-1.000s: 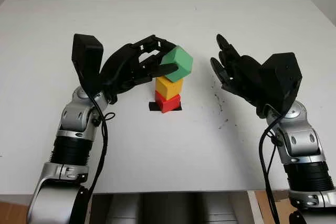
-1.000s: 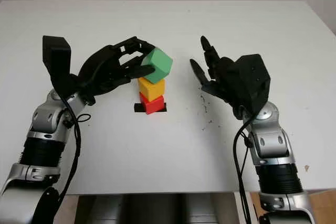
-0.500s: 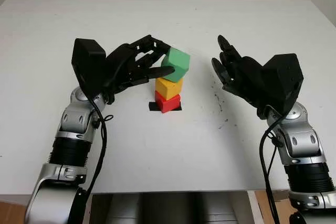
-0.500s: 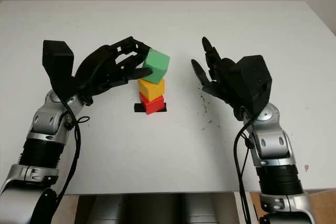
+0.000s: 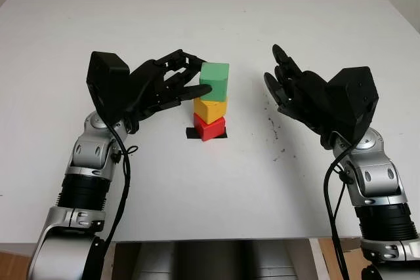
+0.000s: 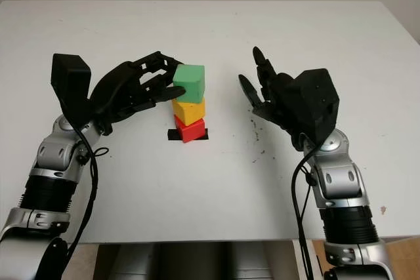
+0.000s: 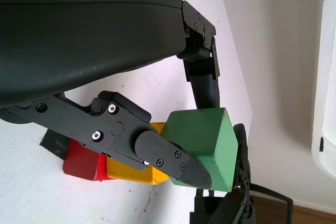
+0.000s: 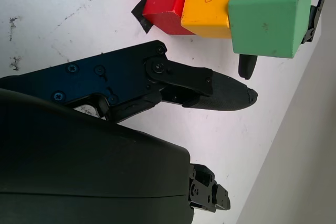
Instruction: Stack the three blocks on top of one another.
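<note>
Fingers [image 7: 173, 161] of the left hand [image 5: 167, 86] clamped on the green block [image 5: 214, 81], gripping it from its left side. Green block sits on top of the yellow block [image 5: 211, 109], roughly level, overhanging a little to the right. Yellow block on the red block [image 5: 209, 127]; red block on a small black patch [image 5: 191, 133] on the white table [image 5: 210, 195], near the table's middle. Three-high column: red at the bottom, yellow in the middle, green on top.

Right hand [image 5: 293, 93] open, raised above the table to the right of the stack, well apart from it, palm turned toward the blocks, holding nothing. One of its fingers [image 8: 210, 90] reaches toward the stack in the right wrist view without touching it.

Dark specks [image 5: 272, 126] on the table surface between the stack and the right hand.
</note>
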Controlling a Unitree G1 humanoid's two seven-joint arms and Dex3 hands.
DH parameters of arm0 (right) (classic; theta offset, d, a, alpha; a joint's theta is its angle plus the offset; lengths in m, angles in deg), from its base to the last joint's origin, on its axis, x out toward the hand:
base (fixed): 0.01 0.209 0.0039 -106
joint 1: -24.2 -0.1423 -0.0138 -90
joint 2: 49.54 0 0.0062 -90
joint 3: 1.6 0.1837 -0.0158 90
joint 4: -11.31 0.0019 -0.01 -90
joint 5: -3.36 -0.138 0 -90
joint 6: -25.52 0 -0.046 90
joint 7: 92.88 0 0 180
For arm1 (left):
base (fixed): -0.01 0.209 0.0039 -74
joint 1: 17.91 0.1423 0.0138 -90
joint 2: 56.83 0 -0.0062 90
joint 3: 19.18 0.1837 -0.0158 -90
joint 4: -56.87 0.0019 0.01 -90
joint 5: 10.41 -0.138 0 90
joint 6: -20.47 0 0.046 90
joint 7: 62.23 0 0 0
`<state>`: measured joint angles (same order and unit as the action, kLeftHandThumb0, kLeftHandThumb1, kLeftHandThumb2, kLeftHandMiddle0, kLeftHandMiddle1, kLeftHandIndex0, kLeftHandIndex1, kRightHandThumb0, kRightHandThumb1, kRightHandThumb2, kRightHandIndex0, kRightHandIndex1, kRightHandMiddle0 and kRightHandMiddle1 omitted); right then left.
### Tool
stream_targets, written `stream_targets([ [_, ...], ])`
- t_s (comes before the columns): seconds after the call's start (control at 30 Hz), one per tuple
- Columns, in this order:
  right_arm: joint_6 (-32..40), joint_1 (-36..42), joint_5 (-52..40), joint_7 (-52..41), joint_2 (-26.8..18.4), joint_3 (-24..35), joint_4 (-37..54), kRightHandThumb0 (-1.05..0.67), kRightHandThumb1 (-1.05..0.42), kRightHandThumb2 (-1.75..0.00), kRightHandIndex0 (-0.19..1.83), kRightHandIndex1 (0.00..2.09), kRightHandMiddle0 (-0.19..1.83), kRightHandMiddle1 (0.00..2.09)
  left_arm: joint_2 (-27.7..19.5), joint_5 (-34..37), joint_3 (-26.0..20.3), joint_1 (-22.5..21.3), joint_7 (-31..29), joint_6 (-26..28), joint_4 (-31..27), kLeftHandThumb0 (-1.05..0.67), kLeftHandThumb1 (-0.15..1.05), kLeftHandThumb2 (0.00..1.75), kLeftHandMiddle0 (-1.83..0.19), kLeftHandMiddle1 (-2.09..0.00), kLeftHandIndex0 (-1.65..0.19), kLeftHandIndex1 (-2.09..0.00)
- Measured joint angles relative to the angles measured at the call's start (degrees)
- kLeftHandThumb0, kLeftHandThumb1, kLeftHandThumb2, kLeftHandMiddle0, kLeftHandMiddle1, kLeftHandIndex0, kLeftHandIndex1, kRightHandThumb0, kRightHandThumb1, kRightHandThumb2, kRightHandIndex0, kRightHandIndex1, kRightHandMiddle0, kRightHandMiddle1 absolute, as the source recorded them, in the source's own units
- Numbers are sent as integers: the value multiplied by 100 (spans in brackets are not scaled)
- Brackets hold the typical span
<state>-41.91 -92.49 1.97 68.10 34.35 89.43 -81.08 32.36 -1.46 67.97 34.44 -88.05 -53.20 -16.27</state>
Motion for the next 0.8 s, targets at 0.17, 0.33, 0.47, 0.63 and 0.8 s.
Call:
stream_targets([
  [0.17,-36,0,40,-19,-1,-2,0,-72,-105,-63,-19,0,-19,0,-1,0,-1,16,-13,13,-35,-46,94,5,-14,-5,-38,-142],
  [0.33,-48,0,45,-27,-1,-1,0,-72,-105,-63,-19,0,-19,0,-2,40,-11,19,-24,140,-89,-47,94,5,-9,-5,-29,-122],
  [0.47,-50,0,58,-20,-1,-2,0,-72,-105,-62,-19,0,-19,0,-25,60,-7,51,-201,153,-96,-55,95,5,0,-5,-21,-45],
  [0.63,-61,-1,56,-13,-1,-1,0,-71,-105,-62,-19,0,-19,0,-83,60,39,91,-512,34,-94,-72,94,5,18,0,14,-3],
  [0.8,-65,-1,86,-16,-1,-6,-1,-71,-105,-62,-19,0,-19,0,-134,54,48,91,-651,-127,0,-87,93,5,19,0,19,0],
])
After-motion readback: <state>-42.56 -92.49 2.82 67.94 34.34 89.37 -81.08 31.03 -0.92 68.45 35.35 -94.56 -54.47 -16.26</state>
